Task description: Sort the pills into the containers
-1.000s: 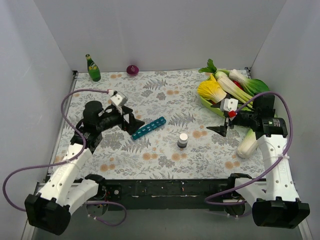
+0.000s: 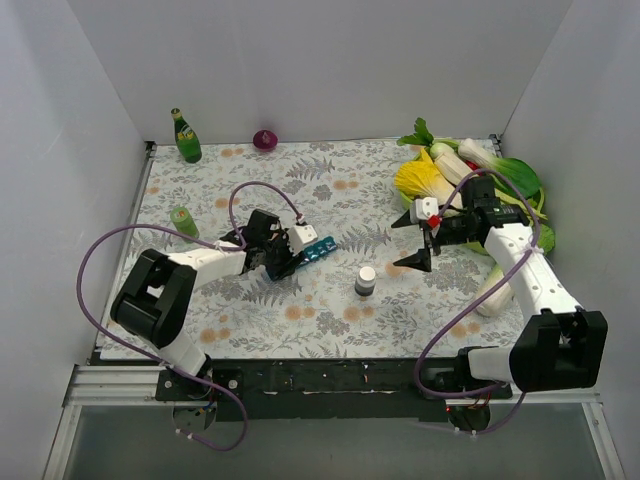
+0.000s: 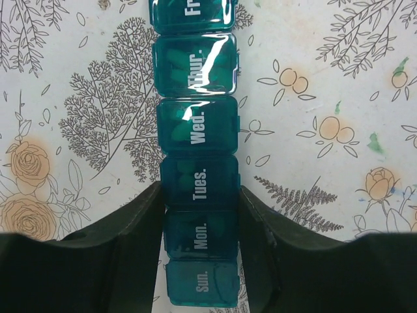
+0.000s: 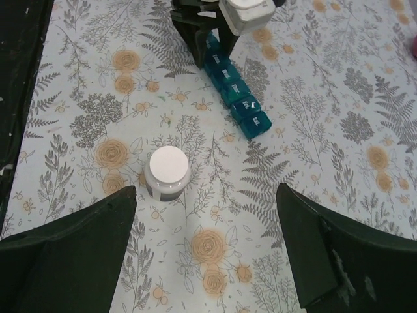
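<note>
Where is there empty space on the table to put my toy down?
Bare cloth lies at the back, between the purple onion and the vegetable pile, and along the near edge in front of the white-capped pill bottle. It is crowded around the pill organiser, gripped by the left tool, and at the right tool.

Closed teal containers (image 3: 197,134), flat row

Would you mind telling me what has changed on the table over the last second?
The left gripper has advanced onto the pill organiser and now clamps it at the Mon. and Tues. compartments. The right gripper has swung inward toward the centre, open and empty. The organiser, white-capped bottle and vegetables stayed put.
</note>
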